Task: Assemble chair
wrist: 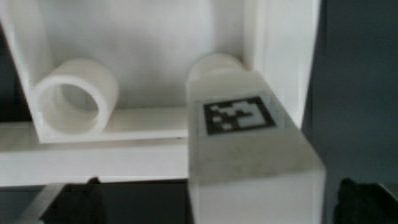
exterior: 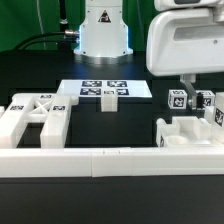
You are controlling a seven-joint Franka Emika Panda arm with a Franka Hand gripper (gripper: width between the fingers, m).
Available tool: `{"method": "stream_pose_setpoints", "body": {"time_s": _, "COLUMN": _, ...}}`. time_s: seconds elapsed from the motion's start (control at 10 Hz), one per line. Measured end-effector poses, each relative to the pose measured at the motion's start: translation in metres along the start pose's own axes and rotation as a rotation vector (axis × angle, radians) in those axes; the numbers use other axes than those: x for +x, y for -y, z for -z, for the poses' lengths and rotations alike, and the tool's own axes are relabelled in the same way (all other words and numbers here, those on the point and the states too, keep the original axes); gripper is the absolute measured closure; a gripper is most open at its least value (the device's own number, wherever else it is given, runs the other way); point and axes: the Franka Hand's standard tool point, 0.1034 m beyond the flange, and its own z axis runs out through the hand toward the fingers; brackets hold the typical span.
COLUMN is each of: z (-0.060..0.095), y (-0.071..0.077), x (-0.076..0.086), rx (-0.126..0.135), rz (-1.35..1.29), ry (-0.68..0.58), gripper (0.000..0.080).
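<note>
In the exterior view my gripper [exterior: 190,90] hangs at the right, over a group of white chair parts [exterior: 188,132] that stand together. One tagged white piece rises between the fingers. In the wrist view a thick white leg [wrist: 249,150] with a square tag lies between my fingertips [wrist: 365,200]. The gripper [wrist: 214,205] is open, with dark space between the leg and one finger. A short white cylinder with a hole [wrist: 71,100] sits beside the leg against a white panel [wrist: 151,30].
More white chair parts [exterior: 35,115] lie at the exterior view's left. The marker board [exterior: 105,88] lies in the middle with a small white block [exterior: 108,101] at its near edge. The long white border rail [exterior: 100,160] runs along the front.
</note>
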Motion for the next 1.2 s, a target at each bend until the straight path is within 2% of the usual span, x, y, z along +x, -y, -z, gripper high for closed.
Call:
{"method": "stream_pose_setpoints", "body": {"time_s": 0.1, "z": -0.0013, "y": -0.0007, "x": 0.0010, "rx": -0.012, "rz": 0.122, "ry": 0.002, "gripper": 0.0151}}
{"method": "stream_pose_setpoints", "body": {"time_s": 0.2, "z": -0.0012, "y": -0.0001, "x": 0.0012, "rx": -0.016, "rz": 0.138, "ry": 0.001, "gripper": 0.0151}}
{"method": "stream_pose_setpoints", "body": {"time_s": 0.3, "z": -0.0016, "y": 0.0024, "x": 0.0009, "rx": -0.020, "rz": 0.145, "ry": 0.001, "gripper": 0.0272}}
{"method": "stream_pose_setpoints", "body": {"time_s": 0.4, "z": -0.0017, "y": 0.0048, "x": 0.0005, "rx": -0.019, "rz": 0.137, "ry": 0.002, "gripper": 0.0272}}
{"method": "stream_pose_setpoints", "body": {"time_s": 0.5, "z": -0.0018, "y": 0.0038, "x": 0.0006, "rx": -0.020, "rz": 0.137, "ry": 0.002, "gripper": 0.0413}}
{"method": "stream_pose_setpoints", "body": {"time_s": 0.6, "z": -0.0019, "y": 0.0034, "x": 0.0005, "rx": -0.020, "rz": 0.137, "ry": 0.002, "gripper": 0.0514}}
{"method": "stream_pose_setpoints", "body": {"time_s": 1.0, "z": -0.0022, "y": 0.0035, "x": 0.0002, "rx": -0.019, "rz": 0.100, "ry": 0.002, "gripper": 0.0514}}
{"method": "stream_pose_setpoints", "body": {"time_s": 1.2, "z": -0.0036, "y": 0.0070, "x": -0.0016, "rx": -0.014, "rz": -0.164, "ry": -0.001, "gripper": 0.0514}}
